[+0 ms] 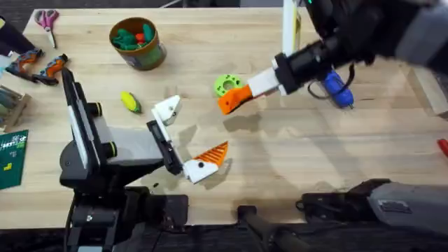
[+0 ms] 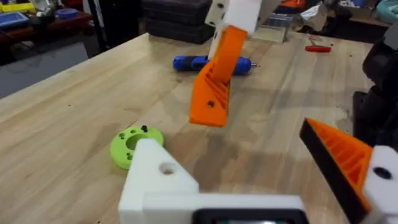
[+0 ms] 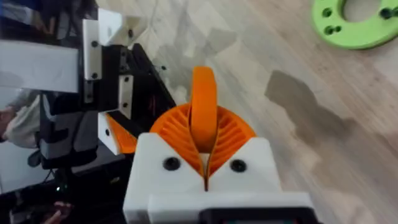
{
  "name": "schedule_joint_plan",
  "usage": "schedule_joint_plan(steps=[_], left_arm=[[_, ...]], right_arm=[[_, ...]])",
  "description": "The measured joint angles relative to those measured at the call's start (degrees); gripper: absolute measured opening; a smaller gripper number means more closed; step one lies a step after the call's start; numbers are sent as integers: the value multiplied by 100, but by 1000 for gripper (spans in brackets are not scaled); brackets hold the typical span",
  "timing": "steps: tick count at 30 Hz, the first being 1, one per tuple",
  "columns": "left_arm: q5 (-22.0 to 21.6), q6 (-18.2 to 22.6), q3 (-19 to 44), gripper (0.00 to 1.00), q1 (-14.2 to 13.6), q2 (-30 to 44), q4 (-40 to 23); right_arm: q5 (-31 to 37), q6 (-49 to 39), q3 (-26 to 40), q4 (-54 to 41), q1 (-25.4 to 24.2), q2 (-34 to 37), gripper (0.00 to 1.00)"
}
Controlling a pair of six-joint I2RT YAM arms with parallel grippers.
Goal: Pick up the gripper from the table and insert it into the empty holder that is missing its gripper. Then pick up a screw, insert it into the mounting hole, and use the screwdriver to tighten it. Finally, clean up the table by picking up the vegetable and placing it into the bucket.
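Observation:
My right gripper [image 1: 234, 101] hangs above the table's middle, its orange pads [image 3: 233, 134] shut on the small orange gripper [image 3: 204, 93]. That held wedge [image 2: 214, 81] points down beside the green disc. My left gripper [image 1: 187, 133] is open. One of its fingers is the plain white holder [image 1: 168, 108] [image 2: 158, 180], and the other carries an orange wedge [image 1: 212, 154] [image 2: 345, 158]. The blue screwdriver [image 1: 337, 87] [image 2: 208, 62] lies under the right arm. A yellow-green vegetable [image 1: 130, 102] lies left of the holder. At the back left stands the bucket [image 1: 150, 56], with green and red toys in it.
A green disc with holes [image 1: 226, 85] [image 2: 132, 143] [image 3: 357, 25] lies beside the right gripper. Scissors [image 1: 47, 19] and orange-and-black hand tools [image 1: 38, 68] sit at the far left. A green board [image 1: 12, 157] lies at the left edge, and a red item [image 1: 443, 145] at the right edge.

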Motion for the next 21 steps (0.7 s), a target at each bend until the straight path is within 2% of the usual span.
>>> schedule_joint_plan(steps=[5, 9, 14, 21], left_arm=[[9, 18, 0, 985, 0, -1, 0], [61, 20, 0, 985, 0, 0, -8], [208, 20, 0, 985, 0, 1, -31], [280, 20, 0, 985, 0, -1, -44]], right_arm=[[-385, 901, -1430, 1917, -4, -819, 10], [-1032, 1754, -2271, 3712, -1, -913, 10], [-1766, 2593, -2496, 4706, 18, -409, 9], [-2540, 3268, -2496, 5408, 163, 283, 9]])
